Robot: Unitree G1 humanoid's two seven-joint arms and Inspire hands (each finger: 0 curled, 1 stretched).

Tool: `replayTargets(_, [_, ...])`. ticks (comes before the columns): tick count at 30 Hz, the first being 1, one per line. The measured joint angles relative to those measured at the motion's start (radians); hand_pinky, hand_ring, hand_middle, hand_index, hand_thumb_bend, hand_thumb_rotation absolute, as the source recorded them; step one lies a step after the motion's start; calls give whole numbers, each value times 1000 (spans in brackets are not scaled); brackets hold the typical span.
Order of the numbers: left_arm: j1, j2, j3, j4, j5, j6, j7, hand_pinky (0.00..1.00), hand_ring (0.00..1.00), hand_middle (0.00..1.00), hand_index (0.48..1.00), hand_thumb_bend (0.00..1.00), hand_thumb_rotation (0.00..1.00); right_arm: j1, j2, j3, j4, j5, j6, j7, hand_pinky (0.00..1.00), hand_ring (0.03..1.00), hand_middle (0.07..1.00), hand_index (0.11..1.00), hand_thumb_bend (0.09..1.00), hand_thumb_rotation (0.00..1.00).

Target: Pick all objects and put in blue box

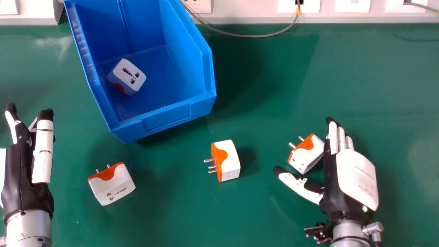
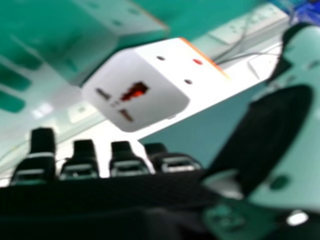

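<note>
The fingers (image 1: pixel 332 137) of my right hand (image 1: pixel 356 175), at four o'clock in the head view, are nearly straight, the thumb spread wide, and they grip nothing. Between thumb and fingers sits the right adapter (image 1: pixel 307 154) on the green desk (image 1: pixel 260 212), its pins aimed at ten o'clock; I can't tell whether it touches them. I see the middle adapter (image 1: pixel 228 161) near the centre, toward six o'clock, and the near-left adapter (image 1: pixel 111 185) at eight. The blue box (image 1: pixel 166 118) stands at eleven, with one adapter (image 1: pixel 130 76) inside. My left hand (image 1: pixel 20 171) is between eight and nine, fingers relaxed and empty.
</note>
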Motion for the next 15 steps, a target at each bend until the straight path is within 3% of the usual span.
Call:
replayTargets(6, [9,0,5,-14,0,5,-7,911,944,898,919,419,903,-49,-6,0,55,7,13,17,899,988,1000,1000,548,622])
replayTargets(15, [9,0,8,-16,-1,13,-10,915,947,901,922,419,920,-99,-12,7,84,6,58,37,892,981,999,995,532,602])
